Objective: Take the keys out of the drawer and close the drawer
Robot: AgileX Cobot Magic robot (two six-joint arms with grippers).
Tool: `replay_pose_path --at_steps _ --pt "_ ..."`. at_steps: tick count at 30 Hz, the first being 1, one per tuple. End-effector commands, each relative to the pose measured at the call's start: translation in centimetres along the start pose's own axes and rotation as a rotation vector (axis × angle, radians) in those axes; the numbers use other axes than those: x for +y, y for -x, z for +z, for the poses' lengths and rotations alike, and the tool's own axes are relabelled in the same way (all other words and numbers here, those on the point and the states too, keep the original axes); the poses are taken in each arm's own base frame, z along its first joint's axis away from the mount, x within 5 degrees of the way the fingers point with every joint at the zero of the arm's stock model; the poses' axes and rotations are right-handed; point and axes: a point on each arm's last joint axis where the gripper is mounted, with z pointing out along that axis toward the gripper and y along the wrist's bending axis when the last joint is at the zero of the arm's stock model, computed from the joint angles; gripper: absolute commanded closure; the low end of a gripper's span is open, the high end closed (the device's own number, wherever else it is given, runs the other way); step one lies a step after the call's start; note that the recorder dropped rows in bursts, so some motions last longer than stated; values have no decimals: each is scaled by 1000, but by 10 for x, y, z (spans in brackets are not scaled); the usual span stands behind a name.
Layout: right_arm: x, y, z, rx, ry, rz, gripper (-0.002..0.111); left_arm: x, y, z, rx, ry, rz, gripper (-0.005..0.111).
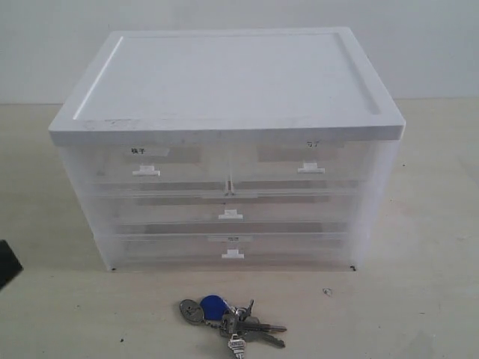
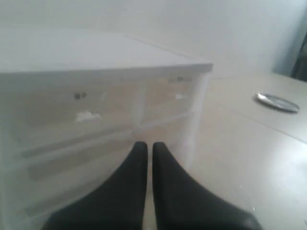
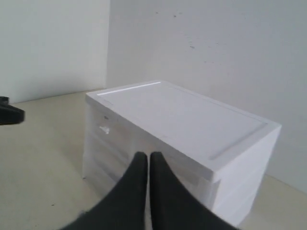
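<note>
The keys [image 1: 228,318] lie on the table in front of the drawer cabinet [image 1: 224,82], with the blue fob [image 1: 213,304] and the round silvery tag [image 1: 192,310] at their left. The drawer [image 1: 310,168], the top right half-width one with the faint label, sits flush with its neighbours. From the left wrist view the same drawer [image 2: 168,103] is the farther top one. My left gripper [image 2: 149,145] is shut and holds nothing, off the cabinet's left front. My right gripper [image 3: 145,155] is shut and holds nothing, beside the cabinet [image 3: 182,120]. Neither gripper's fingers show in the exterior view.
The twin top-left drawer [image 1: 146,168] carries a bold dark label, and two full-width drawers [image 1: 230,213] sit below. A black part [image 1: 7,263] pokes in at the table's left edge. A round silvery disc [image 2: 277,101] lies on the table away from the cabinet.
</note>
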Motion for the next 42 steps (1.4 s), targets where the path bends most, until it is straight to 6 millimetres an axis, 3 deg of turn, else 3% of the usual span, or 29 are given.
replay_pose_path --at_steps 1,8,17,37,42 --pt "2 -1 -6 17 -173 4 109 7 11 -15 -169 90 -3 102" --pt "7 0 -15 49 -536 3 109 18 24 -34 -382 340 39 102" --pt "15 0 -21 79 -867 2 109 33 28 -45 -450 694 95 102" --pt "16 1 -22 82 -906 2 109 35 28 -48 -458 755 104 102" --pt "16 1 -22 82 -906 2 109 33 28 -46 -402 755 246 102"
